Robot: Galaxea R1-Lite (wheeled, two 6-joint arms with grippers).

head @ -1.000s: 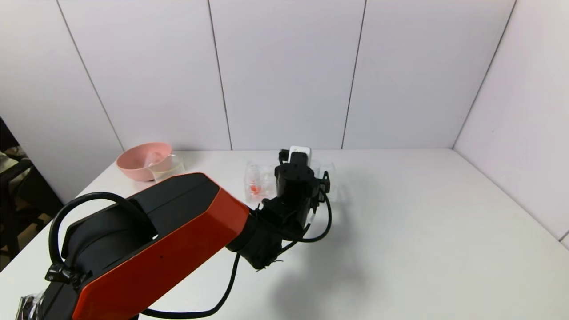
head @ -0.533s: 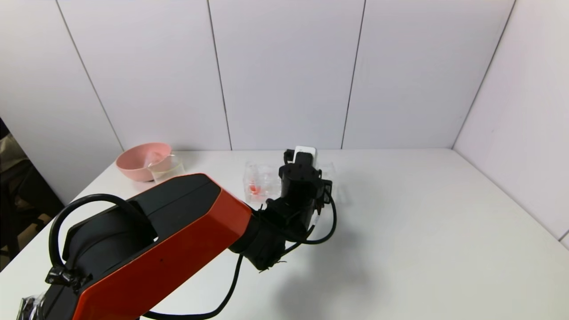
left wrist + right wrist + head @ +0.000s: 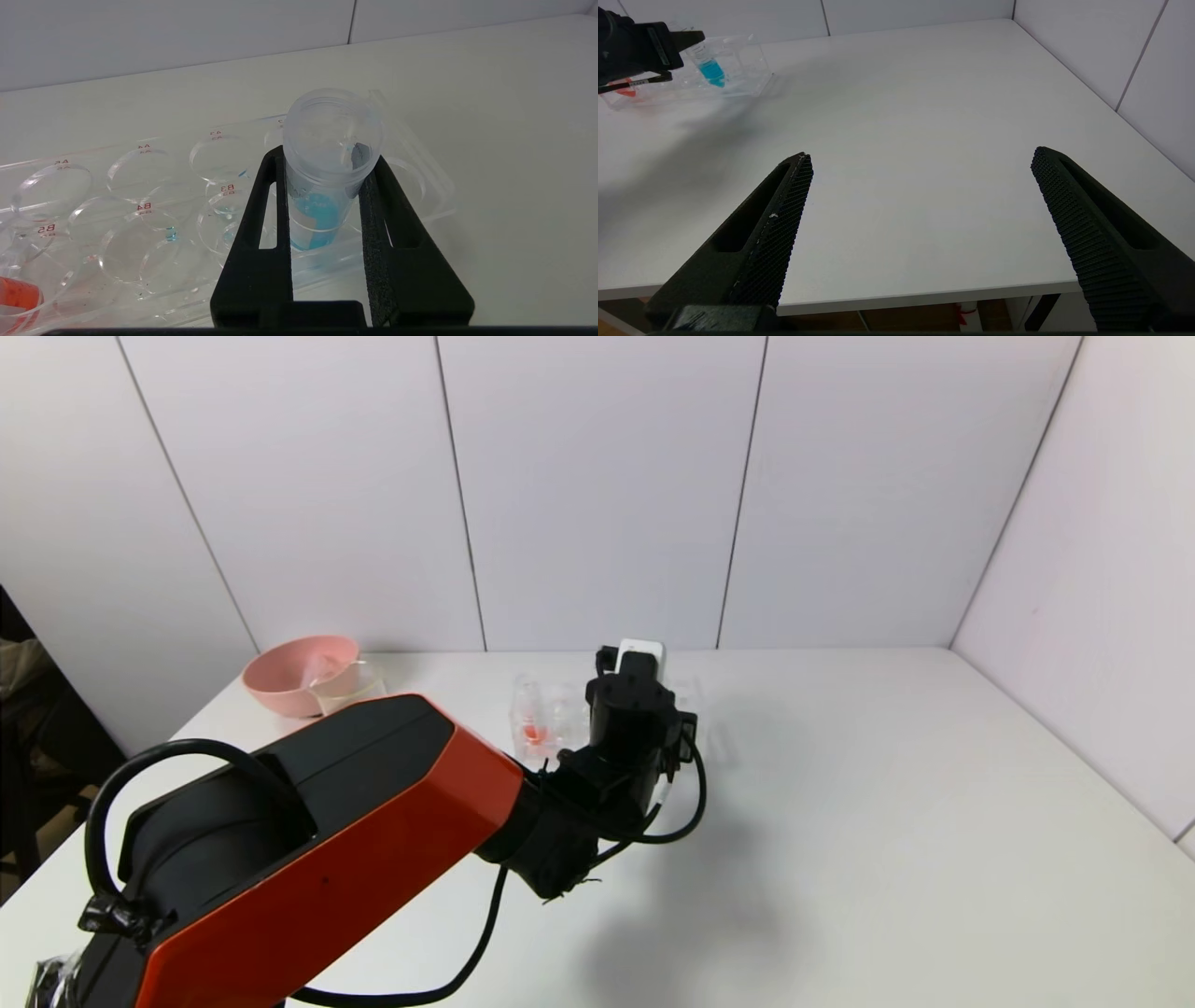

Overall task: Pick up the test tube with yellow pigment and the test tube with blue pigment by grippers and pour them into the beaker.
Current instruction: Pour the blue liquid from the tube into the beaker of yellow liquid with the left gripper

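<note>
A plain white worktop (image 3: 887,784) fills a corner of pale panelled walls (image 3: 597,485). At eleven o'clock on it sits a pink bowl (image 3: 297,672) with the clear beaker (image 3: 353,685) touching its near side. The clear tube rack (image 3: 140,196) stands toward twelve o'clock, a red-tinted tube (image 3: 534,730) in it; the orange-and-black left arm (image 3: 308,859) hides much of the rack in the head view. The left gripper (image 3: 327,186) has its jaws clamped on the test tube with blue pigment (image 3: 322,186), upright at the rack. The right gripper (image 3: 920,224) hangs over the near edge at five o'clock, jaws wide apart and empty.
</note>
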